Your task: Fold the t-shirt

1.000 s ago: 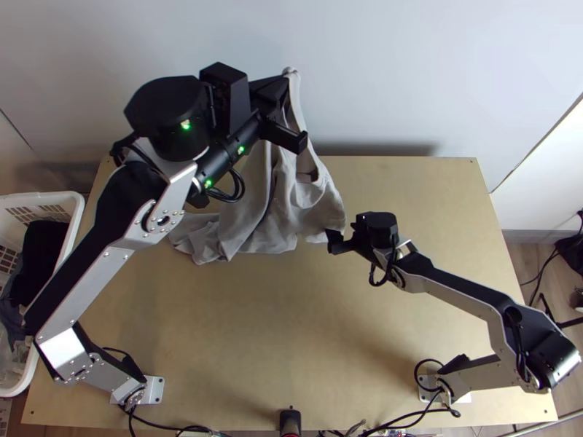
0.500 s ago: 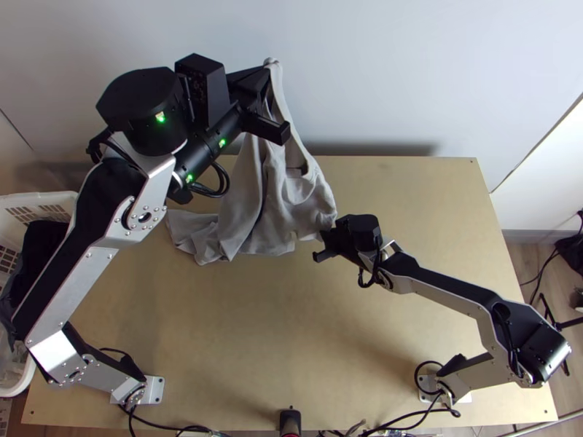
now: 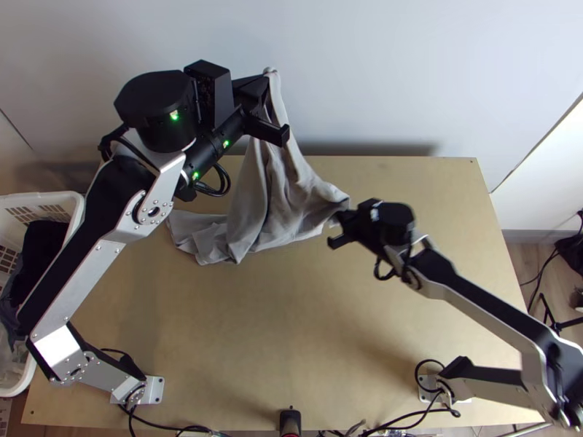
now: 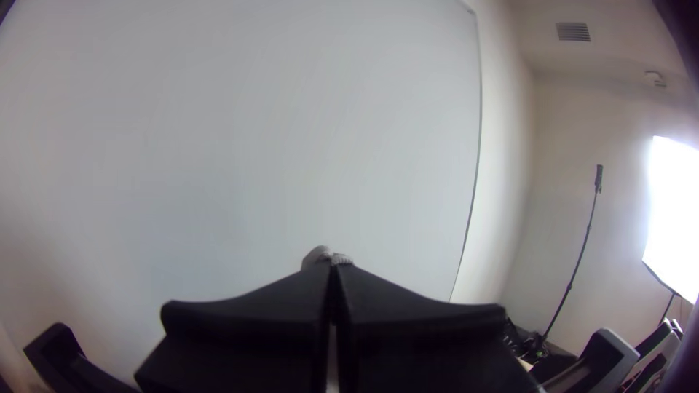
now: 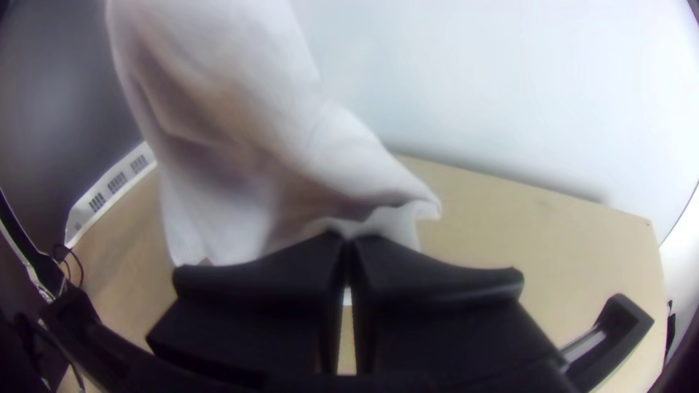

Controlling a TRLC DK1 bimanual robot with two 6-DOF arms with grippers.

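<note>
The grey t-shirt (image 3: pixel 273 193) hung stretched between the 2 grippers over the far half of the light wooden table (image 3: pixel 291 328). The left gripper (image 3: pixel 267 79) held it high, its 2 black fingers pressed together on a small bunched bit of the fabric; in the left wrist view, a little of that grey cloth poked up past the fingertips. From there the shirt dropped in long, loose creases, narrow at the top and wider below.

Its lower part lay rumpled on the tabletop, with a crumpled portion trailing toward the left side of the table. The right gripper (image 3: pixel 341 217), much lower and over the right half, had its 2 fingers closed on an edge of the shirt and drew a slanting span of cloth out to a point. The right wrist view was blurred there, so whether that edge was the hem or a sleeve could not be told.

Behind the table stood a pale wall (image 3: pixel 408 73). A white basket (image 3: pixel 74 204) sat beside the table's left edge with dark cloth (image 3: pixel 40 251) inside. Black cables (image 3: pixel 164 424) ran along the near edge. The left wrist view also took in a bright light panel (image 4: pixel 673 211) and a thin black pole (image 4: pixel 582 251), which leaned.
</note>
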